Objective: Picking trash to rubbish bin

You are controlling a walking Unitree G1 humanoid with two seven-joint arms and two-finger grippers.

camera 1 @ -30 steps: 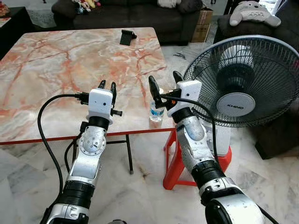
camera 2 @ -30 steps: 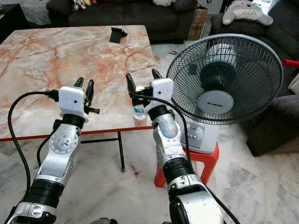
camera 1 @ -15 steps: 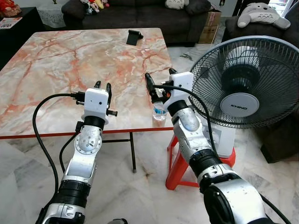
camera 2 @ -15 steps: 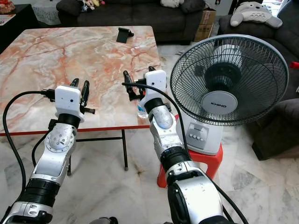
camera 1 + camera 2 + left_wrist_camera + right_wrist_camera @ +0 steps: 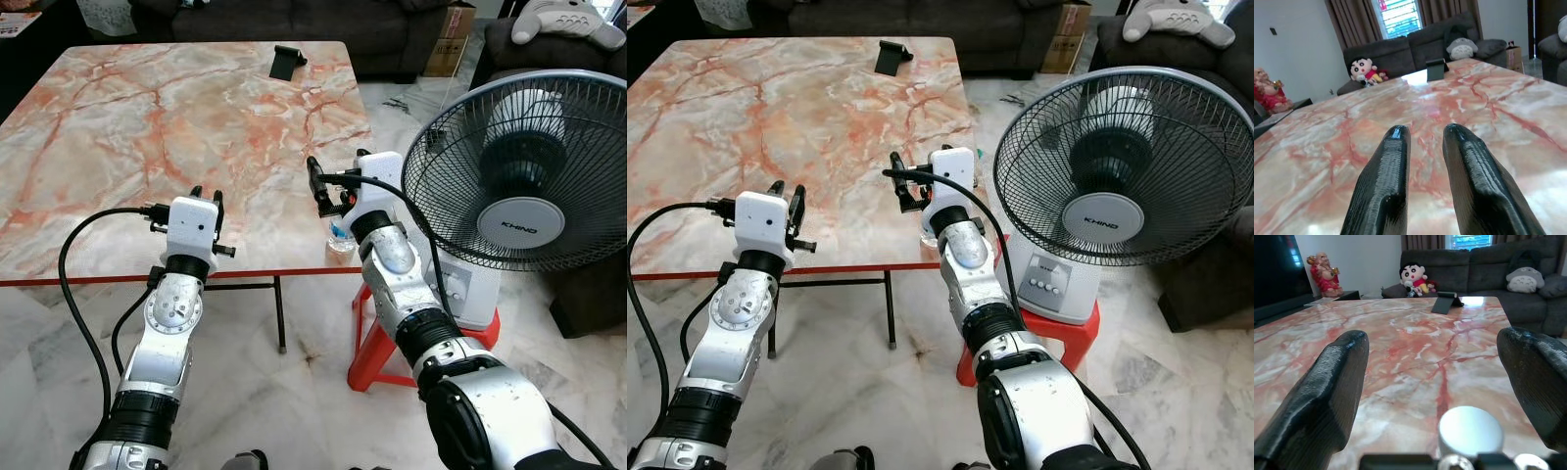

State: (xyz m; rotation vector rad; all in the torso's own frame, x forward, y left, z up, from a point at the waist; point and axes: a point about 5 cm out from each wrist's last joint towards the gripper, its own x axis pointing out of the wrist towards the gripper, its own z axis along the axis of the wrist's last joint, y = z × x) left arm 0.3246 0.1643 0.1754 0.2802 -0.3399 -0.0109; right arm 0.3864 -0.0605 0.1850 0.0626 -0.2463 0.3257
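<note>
A small clear plastic bottle (image 5: 339, 239) with a white cap (image 5: 1470, 431) stands upright at the near right edge of the marble table (image 5: 147, 127). My right gripper (image 5: 337, 168) is open just above and behind it, with one finger (image 5: 1327, 387) on each side of the cap. The bottle's body is mostly hidden by the wrist. My left gripper (image 5: 206, 193) is shut over the table's near edge, further left. Its fingers (image 5: 1386, 186) have only a narrow slit between them and hold nothing.
A large standing fan (image 5: 524, 176) sits on a red plastic stool (image 5: 377, 343) right beside the table corner, close to my right arm. A black phone stand (image 5: 287, 61) is at the table's far edge. Dark sofas and a plush toy (image 5: 568, 20) lie beyond.
The camera has moved in and tilted down. My right gripper has advanced over the bottle, whose body now shows less beneath the wrist. My left gripper stays shut.
</note>
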